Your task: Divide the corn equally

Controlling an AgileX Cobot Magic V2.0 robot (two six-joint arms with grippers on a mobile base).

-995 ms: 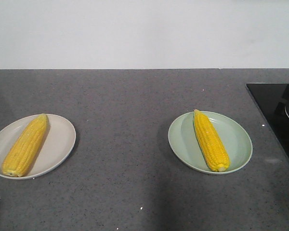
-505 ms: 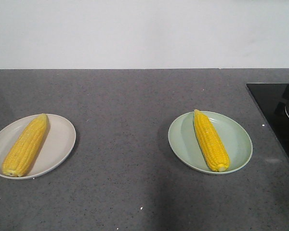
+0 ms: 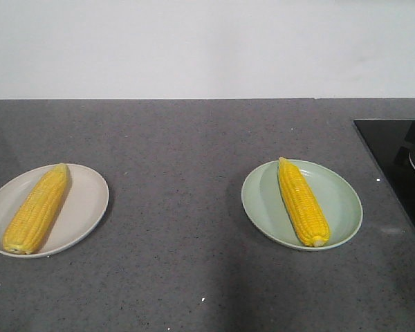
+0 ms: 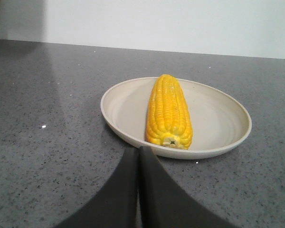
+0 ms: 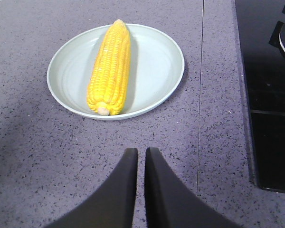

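**One cob per plate, nothing moving**

Nothing has shifted over the last second. One corn cob [image 3: 34, 208] lies on the beige plate [image 3: 83, 207] at lower left, the other cob [image 3: 303, 201] on the green plate [image 3: 342, 200] at right. Left end effector [image 4: 138, 154] and right end effector [image 5: 141, 154] are both closed, empty, short of their plates. The split looks finished.

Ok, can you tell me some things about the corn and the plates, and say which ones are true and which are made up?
1. Each plate holds one corn cob. True: one on the beige plate, one on the green plate.
2. Both plates are the same colour. False: one is beige, one pale green.
3. The left end effector is holding a cob. False: it is shut on nothing, just short of the beige plate.
4. A black cooktop lies beside the green plate. True.
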